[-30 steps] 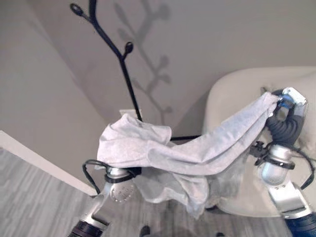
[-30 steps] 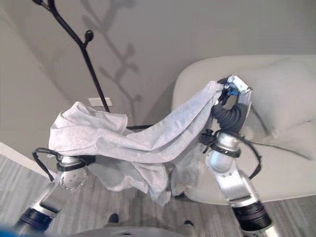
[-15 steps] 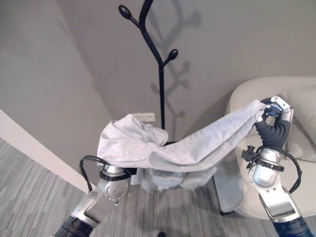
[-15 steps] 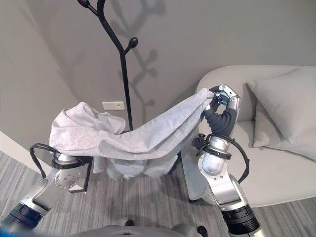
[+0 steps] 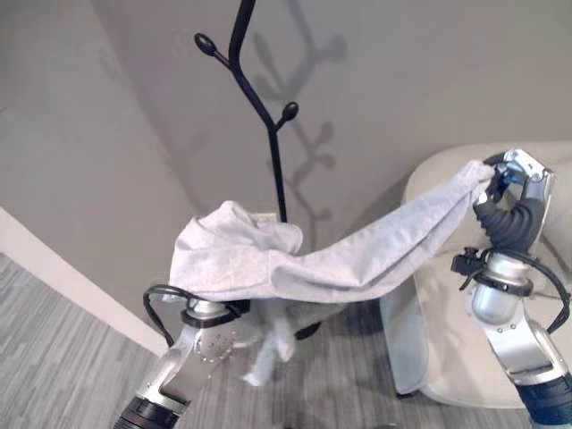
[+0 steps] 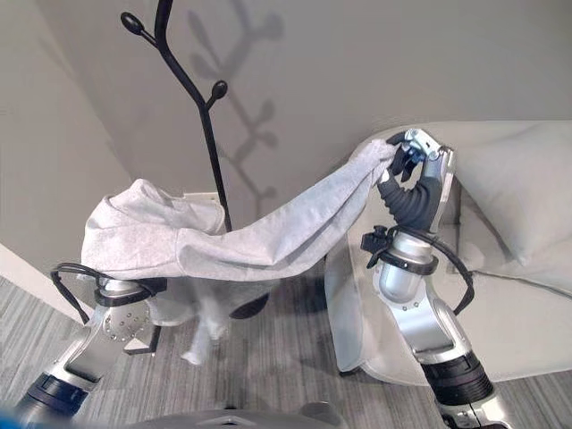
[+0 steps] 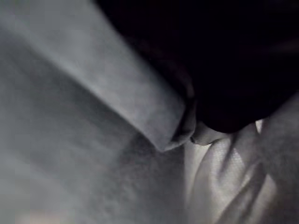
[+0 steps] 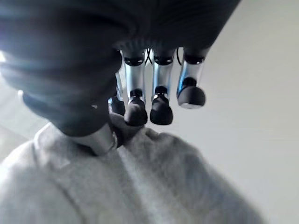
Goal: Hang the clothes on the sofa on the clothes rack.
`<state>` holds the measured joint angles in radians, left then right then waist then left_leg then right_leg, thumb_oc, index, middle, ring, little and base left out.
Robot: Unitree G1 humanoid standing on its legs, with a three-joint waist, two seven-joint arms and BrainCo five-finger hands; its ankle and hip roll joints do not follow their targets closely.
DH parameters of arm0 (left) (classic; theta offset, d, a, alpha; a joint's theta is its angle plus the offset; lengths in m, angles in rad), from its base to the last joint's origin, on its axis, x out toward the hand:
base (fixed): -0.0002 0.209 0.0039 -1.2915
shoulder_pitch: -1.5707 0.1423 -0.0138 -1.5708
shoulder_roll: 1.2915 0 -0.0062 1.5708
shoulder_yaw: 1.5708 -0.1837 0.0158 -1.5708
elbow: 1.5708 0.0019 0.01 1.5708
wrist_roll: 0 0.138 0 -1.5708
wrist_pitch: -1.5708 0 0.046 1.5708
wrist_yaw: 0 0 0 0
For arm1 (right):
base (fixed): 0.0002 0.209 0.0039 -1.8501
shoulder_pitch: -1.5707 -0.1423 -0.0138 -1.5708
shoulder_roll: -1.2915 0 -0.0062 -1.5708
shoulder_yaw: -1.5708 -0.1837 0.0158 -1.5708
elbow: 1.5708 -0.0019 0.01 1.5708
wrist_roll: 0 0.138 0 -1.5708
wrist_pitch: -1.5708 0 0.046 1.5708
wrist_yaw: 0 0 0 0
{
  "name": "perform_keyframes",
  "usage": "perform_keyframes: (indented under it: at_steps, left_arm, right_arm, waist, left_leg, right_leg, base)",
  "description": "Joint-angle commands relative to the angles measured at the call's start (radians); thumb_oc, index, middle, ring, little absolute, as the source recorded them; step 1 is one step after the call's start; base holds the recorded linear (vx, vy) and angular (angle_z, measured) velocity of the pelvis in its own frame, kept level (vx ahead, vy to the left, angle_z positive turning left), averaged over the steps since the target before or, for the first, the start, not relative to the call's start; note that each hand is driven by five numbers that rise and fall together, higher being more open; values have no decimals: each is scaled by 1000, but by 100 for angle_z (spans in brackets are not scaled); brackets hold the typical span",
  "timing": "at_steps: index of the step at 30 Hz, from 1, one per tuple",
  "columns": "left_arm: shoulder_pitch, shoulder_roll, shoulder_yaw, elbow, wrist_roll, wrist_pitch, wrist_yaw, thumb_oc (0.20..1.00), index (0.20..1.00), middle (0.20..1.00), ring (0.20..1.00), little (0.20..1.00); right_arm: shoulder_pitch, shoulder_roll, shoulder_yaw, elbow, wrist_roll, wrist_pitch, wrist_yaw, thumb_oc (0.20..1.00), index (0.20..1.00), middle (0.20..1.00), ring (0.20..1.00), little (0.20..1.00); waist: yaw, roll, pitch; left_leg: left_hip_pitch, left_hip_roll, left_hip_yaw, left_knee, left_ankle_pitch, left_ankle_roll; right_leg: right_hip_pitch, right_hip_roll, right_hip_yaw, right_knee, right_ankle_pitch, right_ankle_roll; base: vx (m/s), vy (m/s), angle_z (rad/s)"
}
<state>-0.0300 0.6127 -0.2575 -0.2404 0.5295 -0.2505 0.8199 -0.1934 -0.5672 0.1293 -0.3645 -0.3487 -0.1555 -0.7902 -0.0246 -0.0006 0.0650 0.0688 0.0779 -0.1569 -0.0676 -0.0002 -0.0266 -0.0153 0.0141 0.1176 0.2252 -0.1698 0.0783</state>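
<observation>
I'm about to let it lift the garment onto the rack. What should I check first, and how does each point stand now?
1. Right robot hand pinching the garment: ok, fingers curled on its end.
2. Left robot hand's grip: cannot tell, it is hidden under the cloth.
3. Garment off the sofa: ok, it spans between both arms.
4. Rack hooks bare: ok.
5. Garment raised to hook height: not ok, it hangs below the knobs.
6. Loose cloth clear of the floor: cannot tell.
</observation>
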Motion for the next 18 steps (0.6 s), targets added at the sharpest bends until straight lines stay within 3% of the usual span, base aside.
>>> perform_keyframes:
  at_steps: [1,7,9,10,11,12,15,17,18]
  left_arm:
    - [-92,80,99,-29,49,-39,57,200,200,200,200,200]
    - [-154,123,128,-28,70,-34,97,200,200,200,200,200]
    - [-162,116,134,-26,68,-31,105,200,200,200,200,200]
    - [-165,107,133,-25,66,-34,105,200,200,200,200,200]
    - [-172,79,120,-24,58,-40,102,200,200,200,200,200]
    - [-174,78,119,-23,58,-40,102,200,200,200,200,200]
    - [-176,57,94,-18,49,-46,89,200,200,200,200,200]
    - [-179,35,75,-6,39,-53,71,200,200,200,200,200]
    - [-183,35,71,-5,32,-54,65,200,200,200,200,200]
  right_arm:
    - [-64,-15,-20,-80,-44,-53,-2,200,200,200,200,200]
    - [-120,-52,-14,-60,-61,-66,0,200,200,200,200,200]
    - [-122,-48,-21,-57,-57,-71,1,200,200,200,200,200]
    - [-118,-46,-24,-59,-59,-75,2,200,200,200,200,200]
    - [-114,-45,-31,-67,-61,-79,1,200,200,200,200,200]
    - [-113,-45,-33,-68,-61,-79,2,200,200,200,200,200]
    - [-123,-51,-33,-61,-60,-76,-3,200,200,200,200,200]
    - [-119,-63,-47,-50,-63,-66,-16,200,200,200,200,200]
    - [-112,-68,-60,-51,-67,-62,-26,200,200,200,200,200]
  waist:
    - [-5,-75,-54]
    - [-5,-83,-67]
    - [-8,-89,-60]
    - [-11,-91,-56]
    - [-16,-88,-29]
    - [-18,-88,-28]
    - [-14,-85,7]
    - [-19,-92,7]
    - [-17,-95,1]
  left_leg:
    - [106,-143,-8,-14,-115,68]
    - [116,-121,-22,-8,-127,48]
    - [99,-120,-25,47,-155,38]
    - [86,-124,-22,91,-171,35]
    - [22,-150,-8,266,-155,7]
    - [10,-152,-10,289,-164,7]
    - [-122,-174,-4,518,-106,-12]
    - [-167,-97,42,414,-166,1]
    - [-166,-65,53,327,-146,2]
  right_leg:
    - [30,25,51,-301,245,7]
    - [51,28,34,-312,225,0]
    - [53,25,27,-311,216,-5]
    - [56,22,23,-309,210,-8]
    - [69,13,17,-303,201,-20]
    - [68,13,14,-303,201,-19]
    - [96,-3,12,-307,196,-32]
    - [116,-34,5,-312,171,-17]
    - [120,-45,2,-312,160,-13]
  base:
    - [125,-56,19]
    - [102,-49,17]
    - [81,-54,22]
    - [67,8,31]
    - [55,12,33]
    - [39,38,46]
    - [50,75,49]
    - [216,155,23]
    - [148,85,26]
